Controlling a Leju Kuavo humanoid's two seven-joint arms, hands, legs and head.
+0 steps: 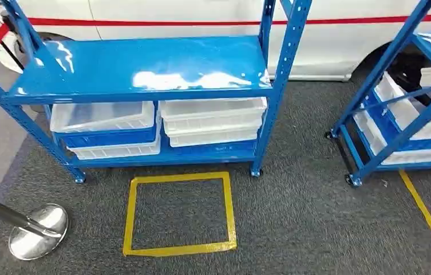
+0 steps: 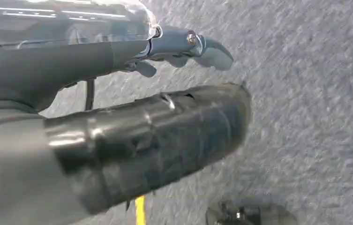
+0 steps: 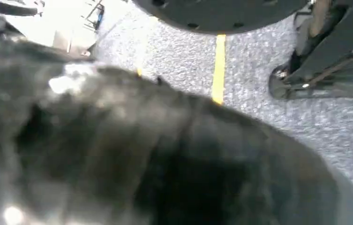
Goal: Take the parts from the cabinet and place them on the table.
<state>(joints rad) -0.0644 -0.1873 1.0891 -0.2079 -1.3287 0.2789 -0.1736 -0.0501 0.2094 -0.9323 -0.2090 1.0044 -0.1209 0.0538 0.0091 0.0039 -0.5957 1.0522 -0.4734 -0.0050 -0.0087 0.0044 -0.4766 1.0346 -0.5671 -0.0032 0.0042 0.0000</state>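
Both arms hang low over the grey carpet (image 1: 304,217): the left hand (image 2: 184,49) points down at the floor with its fingers (image 2: 214,51) loosely apart and nothing in them, while the right hand (image 3: 132,154) is a dark blur too close to the lens to tell whether it is open or closed. Ahead, a yellow tape square (image 1: 180,213) marks the floor before the blue cabinet (image 1: 144,74), whose lower shelf holds stacked white trays (image 1: 213,120); I cannot make out any parts in them. A white car (image 1: 201,17) stands behind

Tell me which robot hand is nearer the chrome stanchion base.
Left, likely. The left robot hand hangs over carpet with the stanchion base close by on that side; the right robot hand hangs by a yellow tape line, farther off.
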